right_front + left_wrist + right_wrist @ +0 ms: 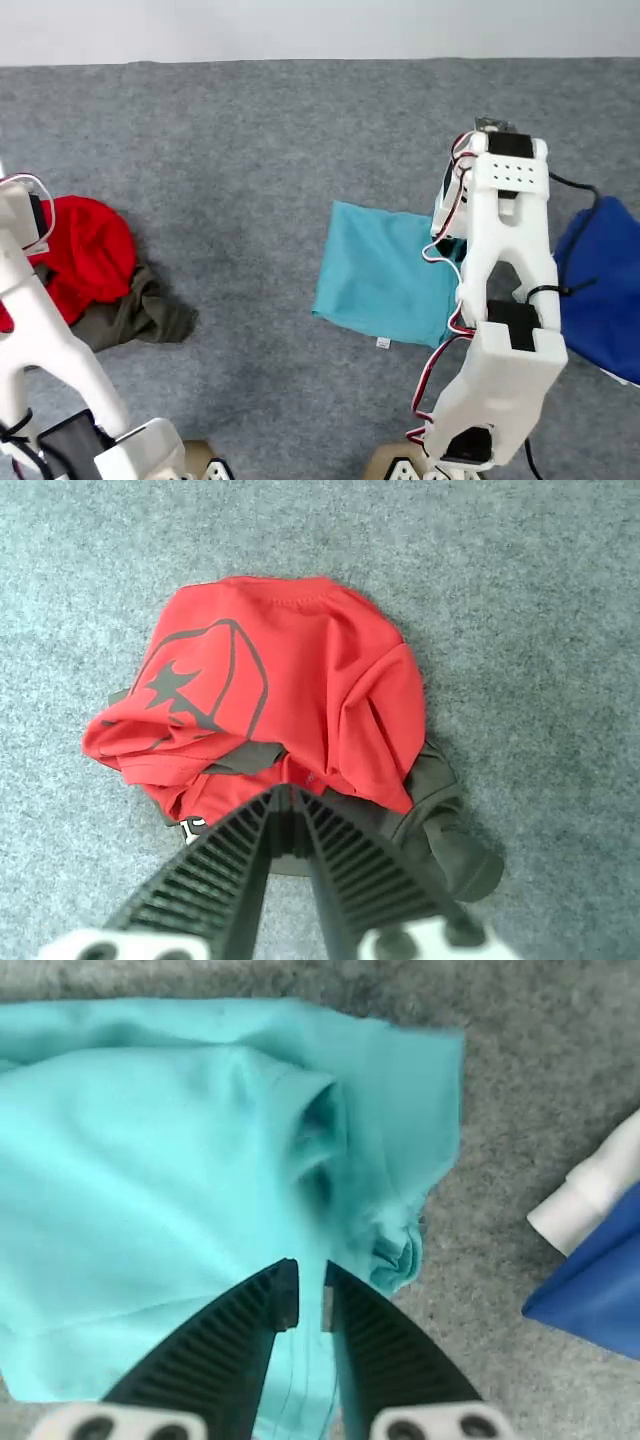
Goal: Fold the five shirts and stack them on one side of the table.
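A crumpled red shirt (90, 255) with a grey print lies at the table's left, on top of an olive shirt (150, 315). My left gripper (290, 795) hovers over the red shirt (290, 680) and olive shirt (440, 830), its fingers shut with nothing between them. A teal shirt (380, 275) lies partly folded at the centre right, with the right arm (505, 260) over its right edge. My right gripper (312, 1295) is just above the teal shirt (150, 1160), its fingers all but together. A blue shirt (600, 290) lies at the right edge.
Grey carpet-like cloth (250, 150) covers the table, bare across the far half and between the two piles. A white tube-like part (590, 1195) shows beside the blue shirt (590, 1295). A black cable (580, 190) runs from the right arm towards the blue shirt.
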`<state>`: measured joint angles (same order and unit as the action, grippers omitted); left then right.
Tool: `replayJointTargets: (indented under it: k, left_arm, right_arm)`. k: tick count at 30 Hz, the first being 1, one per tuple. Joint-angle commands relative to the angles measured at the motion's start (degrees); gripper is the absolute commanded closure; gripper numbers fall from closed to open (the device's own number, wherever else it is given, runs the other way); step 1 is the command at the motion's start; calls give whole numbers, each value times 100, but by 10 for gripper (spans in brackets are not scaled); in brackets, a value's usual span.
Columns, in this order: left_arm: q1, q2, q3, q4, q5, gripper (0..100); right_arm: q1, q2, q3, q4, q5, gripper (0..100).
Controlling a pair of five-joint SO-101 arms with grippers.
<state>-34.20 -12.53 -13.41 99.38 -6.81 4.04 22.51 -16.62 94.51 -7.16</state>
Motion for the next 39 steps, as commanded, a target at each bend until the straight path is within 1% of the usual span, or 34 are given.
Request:
replayJointTargets:
  k: [1, 3, 9, 18, 19, 23, 25, 28, 31, 36, 39]
  left_arm:
    - [0, -202, -13, 97, -62, 995]
    - [0, -202, -13, 97, -62, 995]
    - [0, -202, -13, 97, -62, 995]
    - [0, -202, -13, 105, -62, 995]
    - [0, -202, -13, 105, -62, 995]
    - [0, -202, -13, 105, -62, 995]
    - [0, -202, -13, 105, -62, 995]
    - [0, -202, -13, 105, -62, 995]
    - [0, -202, -13, 105, -62, 995]
    - [0, -202, -13, 105, -62, 995]
    - [0, -202, -13, 105, -62, 995]
  right_arm:
    - [-31, -31, -281, 119, 44, 869]
    - [-48, -13, -264, 110, 53, 853]
    - [-22, 31, -264, 48, 53, 855]
    - [-13, 646, -281, -110, 18, 856]
    - [-13, 655, -281, -110, 18, 864]
    - [-13, 488, -290, -92, 18, 961]
    - [-13, 321, -290, -57, 18, 957]
    - [-13, 66, -290, -57, 18, 986]
    - [-13, -101, -290, -66, 18, 989]
    - [22, -198, -316, -119, 53, 989]
    - [189, -127, -510, -207, 62, 989]
